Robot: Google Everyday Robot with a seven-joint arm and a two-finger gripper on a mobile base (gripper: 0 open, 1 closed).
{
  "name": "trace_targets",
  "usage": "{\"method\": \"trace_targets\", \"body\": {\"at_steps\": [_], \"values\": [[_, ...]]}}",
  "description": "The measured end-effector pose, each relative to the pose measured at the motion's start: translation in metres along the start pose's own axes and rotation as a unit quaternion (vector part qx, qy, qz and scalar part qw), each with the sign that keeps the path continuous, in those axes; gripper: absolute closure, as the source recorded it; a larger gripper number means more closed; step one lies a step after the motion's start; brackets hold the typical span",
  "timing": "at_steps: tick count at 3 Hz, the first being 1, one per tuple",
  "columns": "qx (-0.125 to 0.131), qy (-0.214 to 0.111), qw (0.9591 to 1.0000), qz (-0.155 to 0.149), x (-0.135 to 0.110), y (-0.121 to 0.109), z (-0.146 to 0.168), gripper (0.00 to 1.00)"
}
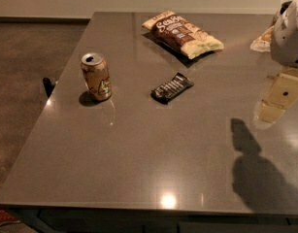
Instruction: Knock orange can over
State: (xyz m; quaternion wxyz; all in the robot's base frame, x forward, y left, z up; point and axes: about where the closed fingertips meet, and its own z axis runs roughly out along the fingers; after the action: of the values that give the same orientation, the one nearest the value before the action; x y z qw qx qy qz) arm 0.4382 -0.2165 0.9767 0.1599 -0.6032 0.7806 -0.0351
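Gripper place: you are keeping the gripper (282, 93) at the right edge of the scene, well above the table (139, 159).
Gripper state: released or clenched, you cannot tell.
Can place: the orange can (96, 76) is standing upright on the left part of the table, its long axis pointing up.
Direction: the can is sitting well apart to the left of the gripper, with the black wrapped bar (172, 87) lying between them.
Next move: I judge you are needing a long leftward sweep, avoiding the bar and striking the can high.
Writing: the snack bag (182, 33), at the far side, is carrying pale lettering and the can a green-and-white mark; neither is readable.
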Motion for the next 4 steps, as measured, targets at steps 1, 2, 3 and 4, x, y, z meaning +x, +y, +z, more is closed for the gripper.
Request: {"method": "trace_targets", "body": {"at_steps": [1,2,3,4], "values": [[0.0,0.0,1.0,0.0,0.0,0.0,0.0,0.0],[0.001,-0.017,0.9999,0.004,-0.012,-0.002,0.003,0.0],[-0.011,-0.049,0.9987,0.003,-0.036,-0.004,0.012,0.0],[-0.039,-0.1,0.9942,-0.002,-0.078,-0.004,0.031,0.0]]}}
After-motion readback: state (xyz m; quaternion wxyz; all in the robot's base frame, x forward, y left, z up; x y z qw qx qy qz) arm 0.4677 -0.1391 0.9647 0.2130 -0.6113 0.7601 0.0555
